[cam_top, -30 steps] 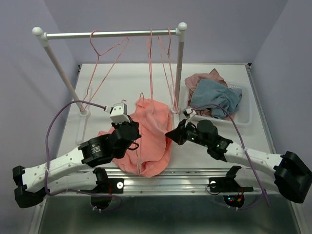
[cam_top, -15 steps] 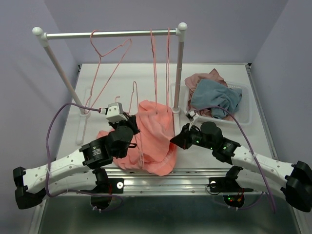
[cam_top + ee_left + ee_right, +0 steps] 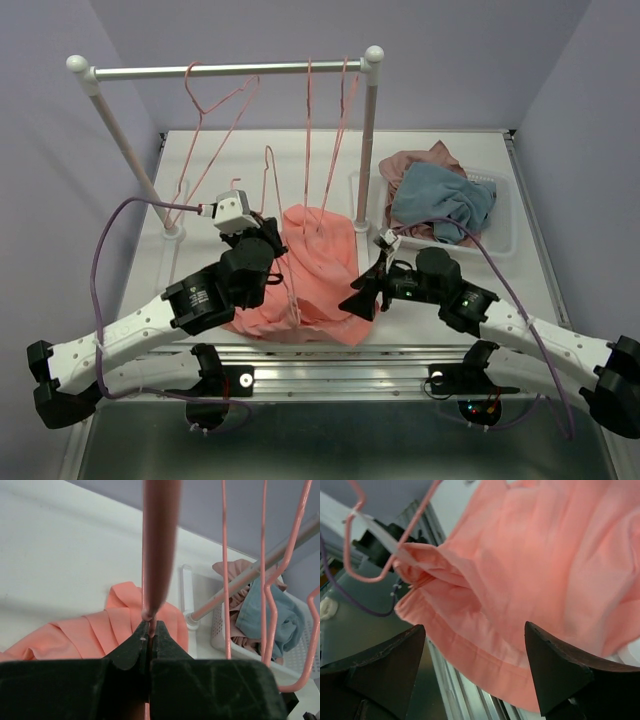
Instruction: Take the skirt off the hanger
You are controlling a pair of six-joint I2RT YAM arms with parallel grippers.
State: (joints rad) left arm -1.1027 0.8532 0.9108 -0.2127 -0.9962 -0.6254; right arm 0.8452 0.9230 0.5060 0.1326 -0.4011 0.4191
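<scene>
Clothes rail (image 3: 150, 71): white, stood at the left rear of the worktop (image 3: 250, 160), with spare hangers (image 3: 215, 105) of pink wire hung from its bar. Left gripper (image 3: 264, 236): raised over the near left of the worktop, its fingers (image 3: 131, 649) pinched tight around the thin stem of a pink wire hanger (image 3: 268, 180), which is held roughly upright with its hook free of the rail. Skirt (image 3: 320, 270): salmon-coral, pleated, heaped on the near middle of the worktop between the two arms; the lower wire of the held hanger is seen lying across its left part, and whether the cloth is fastened to it cannot be told. Right gripper (image 3: 365, 292): raised just beside the skirt's right hem, its fingers (image 3: 560, 675) spread wide and nothing held between them. Basket (image 3: 505, 235): white, perforated, set at the right rear of the worktop; a mauve-pink garment (image 3: 420, 165) is bundled inside, with a grey-blue garment (image 3: 445, 200) laid on top of it.
</scene>
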